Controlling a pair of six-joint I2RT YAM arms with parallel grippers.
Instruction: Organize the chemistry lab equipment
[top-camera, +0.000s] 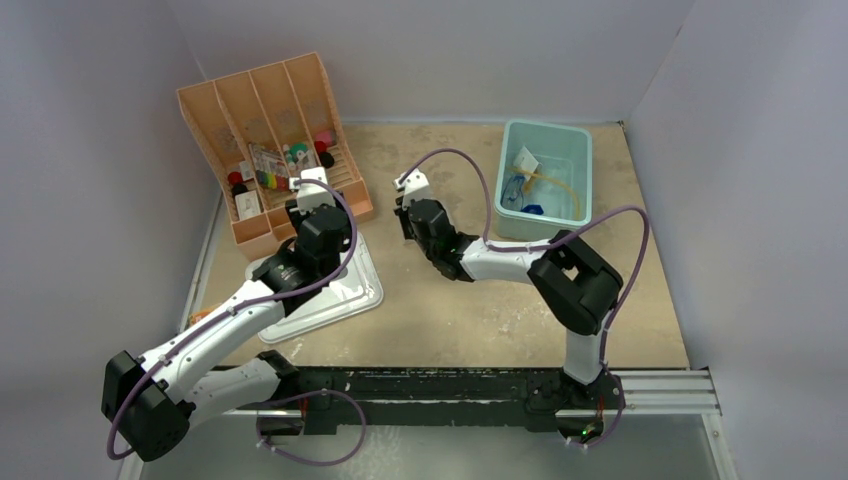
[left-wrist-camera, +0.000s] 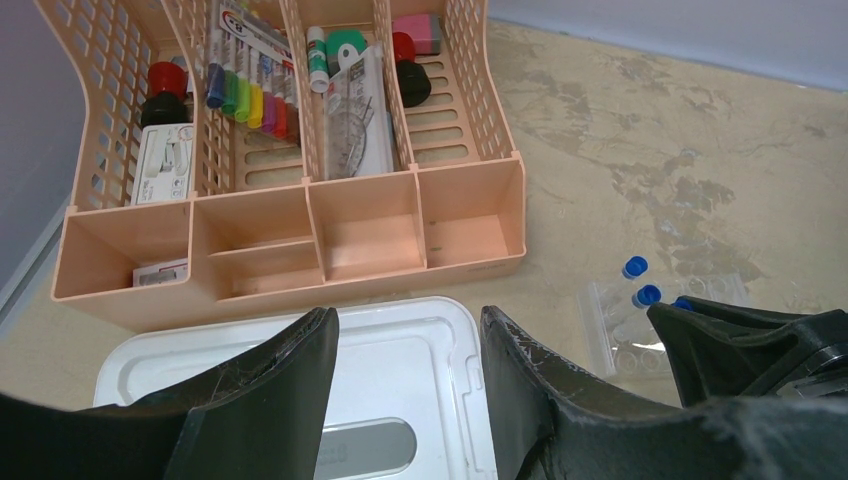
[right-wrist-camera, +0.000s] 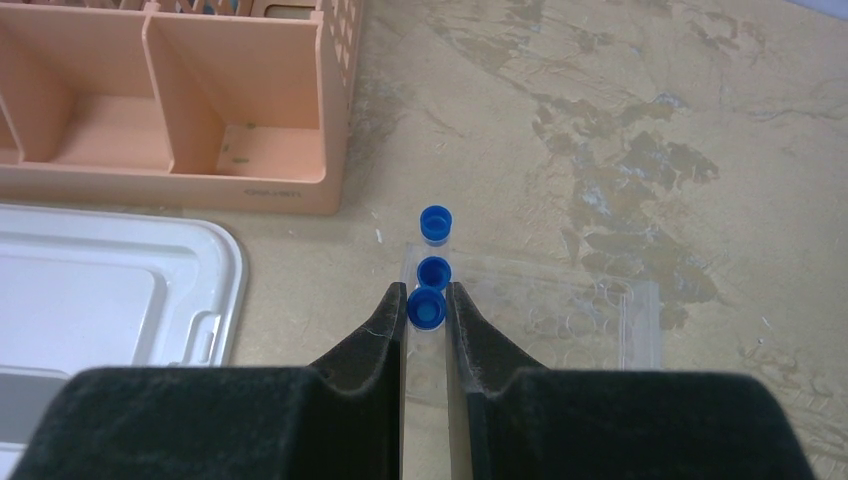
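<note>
Where the arm bases meet the near edge of the table (top-camera: 450, 320), a broad strip of bare tabletop lies in front of the right arm. The grey lid (top-camera: 340, 285) lies flat on the left side. Its far edge sits just beside the front wall of the orange organizer (left-wrist-camera: 300, 290), with only a narrow strip of table between them. The left gripper (left-wrist-camera: 405, 345) hovers over the lid's far edge with its jaws released and partly open, holding nothing. To the right of the lid, across a narrow gap, the clear holed rack (right-wrist-camera: 560, 310) lies on the table with three blue-capped test tubes (right-wrist-camera: 433, 271) in a row at its left end. The right gripper (right-wrist-camera: 427, 300) is clenched on the nearest test tube (right-wrist-camera: 427, 309), one finger on each side of the cap. Open tabletop extends from the rack's right and far edges. Farther back on the right, near the rear wall, the pale blue bin (top-camera: 506, 180) holds the tan rubber tube (top-camera: 560, 180) and other small items too small to identify.
</note>
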